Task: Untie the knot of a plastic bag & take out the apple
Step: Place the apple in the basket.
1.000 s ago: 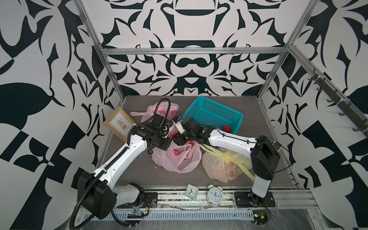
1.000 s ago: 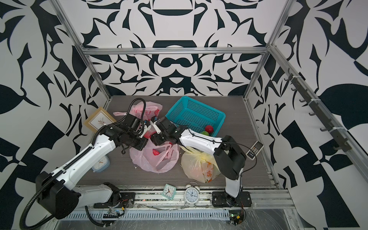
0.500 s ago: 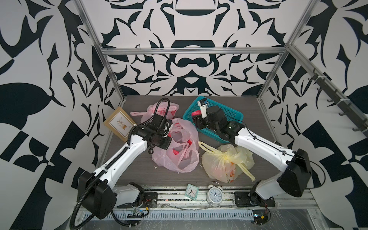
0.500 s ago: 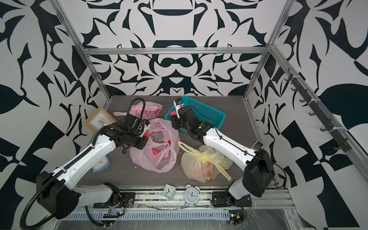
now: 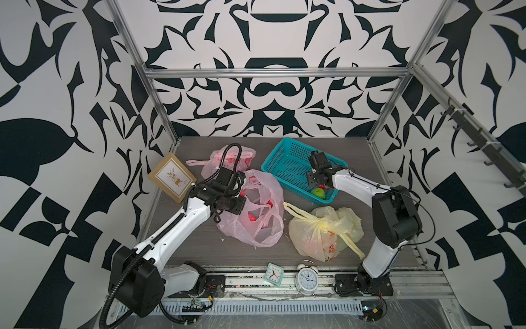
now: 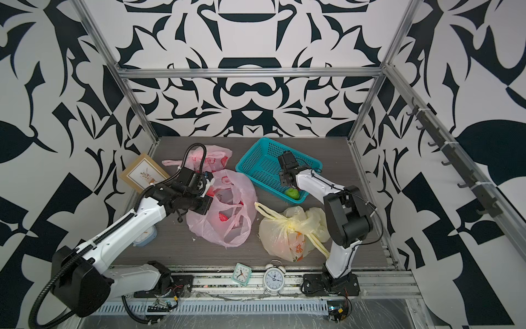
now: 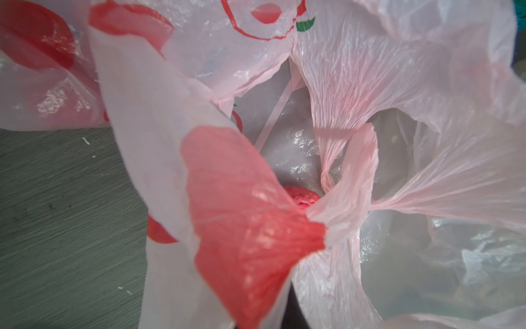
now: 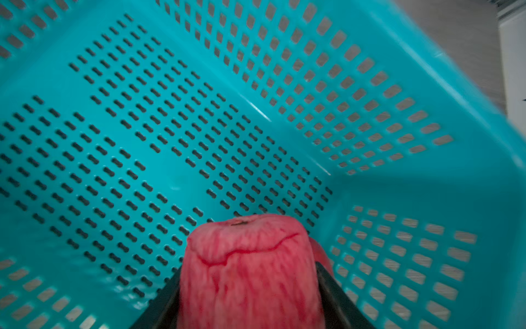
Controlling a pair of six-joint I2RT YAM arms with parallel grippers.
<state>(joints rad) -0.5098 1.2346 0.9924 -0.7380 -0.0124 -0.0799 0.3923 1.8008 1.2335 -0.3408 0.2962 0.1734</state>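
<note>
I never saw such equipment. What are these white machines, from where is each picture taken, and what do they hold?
These are two robot arms mounted at the front, each ending in a two-fingered gripper. Both top views look down on everything; each wrist view comes from a camera on one arm. On the table lie an open pink bag, a knotted yellow bag, a second pink bag, a teal basket, a picture frame, a square clock and a round clock. The left gripper is shut on the open pink bag's edge. The right gripper holds a red apple over the basket, near a green fruit.
</note>
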